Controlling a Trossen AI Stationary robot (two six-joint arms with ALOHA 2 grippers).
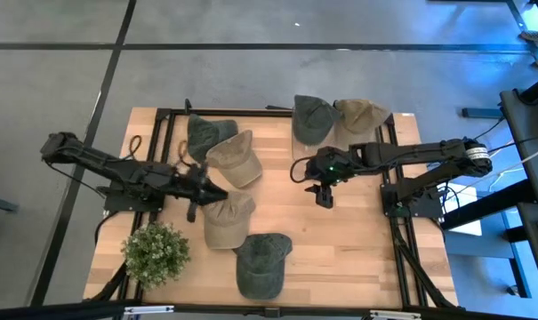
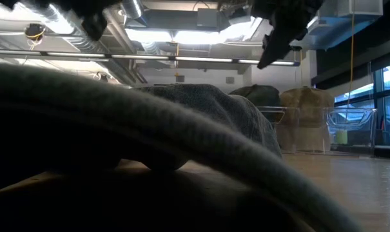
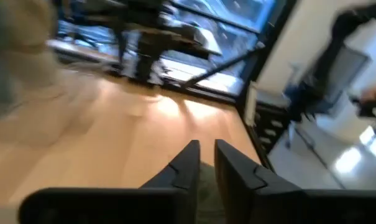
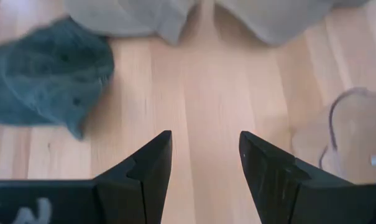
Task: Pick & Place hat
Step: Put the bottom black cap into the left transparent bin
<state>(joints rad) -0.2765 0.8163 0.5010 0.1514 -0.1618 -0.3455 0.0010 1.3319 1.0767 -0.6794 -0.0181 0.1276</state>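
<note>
High over the table with nearly closed, empty jaws, the left gripper (image 1: 217,195) is moving through the air; next comes lowering to the dark green hat at the front. The right gripper (image 1: 323,196) hovers open over bare table (image 1: 357,240).

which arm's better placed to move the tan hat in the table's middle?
Left, probably. The left claw is high above the tan hat, fingers nearly closed with nothing held between them in the left wrist view. The right claw hangs open over bare wood, farther from that hat.
</note>
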